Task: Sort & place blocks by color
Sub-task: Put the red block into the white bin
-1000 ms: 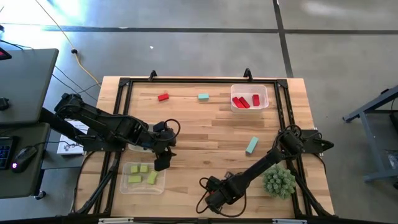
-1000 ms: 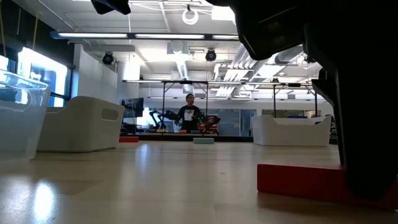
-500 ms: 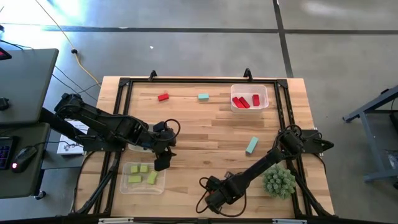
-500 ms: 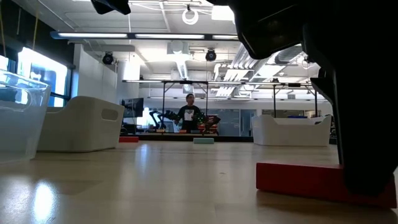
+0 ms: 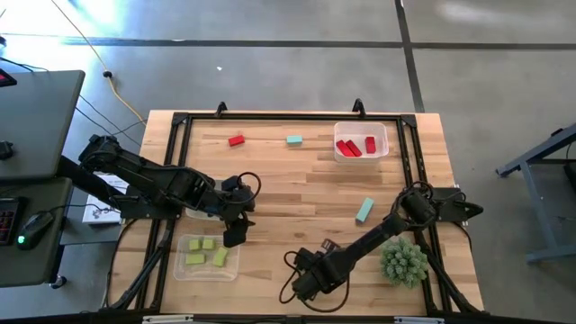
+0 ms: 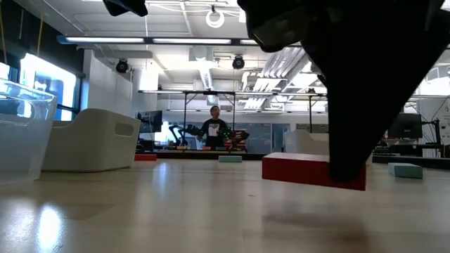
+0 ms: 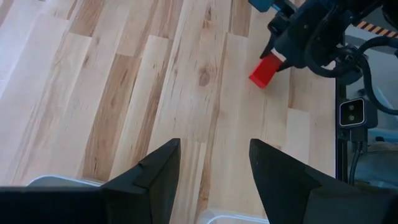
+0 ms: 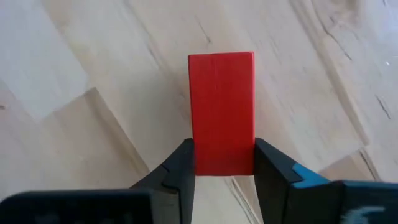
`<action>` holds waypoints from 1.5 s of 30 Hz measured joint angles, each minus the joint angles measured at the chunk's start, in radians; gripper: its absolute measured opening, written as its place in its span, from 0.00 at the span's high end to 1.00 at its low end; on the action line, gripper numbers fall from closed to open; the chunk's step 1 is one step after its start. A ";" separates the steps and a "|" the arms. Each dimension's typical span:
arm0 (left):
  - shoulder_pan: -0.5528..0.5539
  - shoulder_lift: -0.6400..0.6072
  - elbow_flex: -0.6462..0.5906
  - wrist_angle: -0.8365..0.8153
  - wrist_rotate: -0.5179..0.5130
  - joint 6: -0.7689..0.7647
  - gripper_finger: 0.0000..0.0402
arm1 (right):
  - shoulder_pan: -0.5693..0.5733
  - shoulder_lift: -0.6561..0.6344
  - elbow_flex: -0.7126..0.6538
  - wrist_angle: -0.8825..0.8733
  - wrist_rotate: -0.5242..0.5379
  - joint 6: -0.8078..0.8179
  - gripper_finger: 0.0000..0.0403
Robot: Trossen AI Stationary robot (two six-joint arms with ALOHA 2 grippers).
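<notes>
Right claw [image 8: 224, 171] clamps the red bar [image 8: 222, 112] by one end, clear of the tabletop [image 6: 140, 211], for transfer. Left claw [image 7: 214, 162], lower centre, is open and empty.

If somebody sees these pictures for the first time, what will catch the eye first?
The red bar clamped in the right end effector, lifted off the table near its front edge. Next, the tray at the back right holding red blocks, and the front-left tray with yellow-green blocks, beside the open left end effector.
</notes>
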 joint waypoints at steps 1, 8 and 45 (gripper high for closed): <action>0.000 0.000 0.000 0.000 0.000 0.000 0.55 | -0.001 0.000 0.003 -0.006 0.002 -0.002 0.75; 0.000 0.000 0.000 0.000 0.000 0.000 0.55 | -0.028 0.000 0.018 -0.079 0.019 -0.042 0.75; 0.408 0.000 0.000 0.045 -0.035 0.313 0.55 | -0.616 -0.375 -0.064 -0.459 0.328 -0.576 0.75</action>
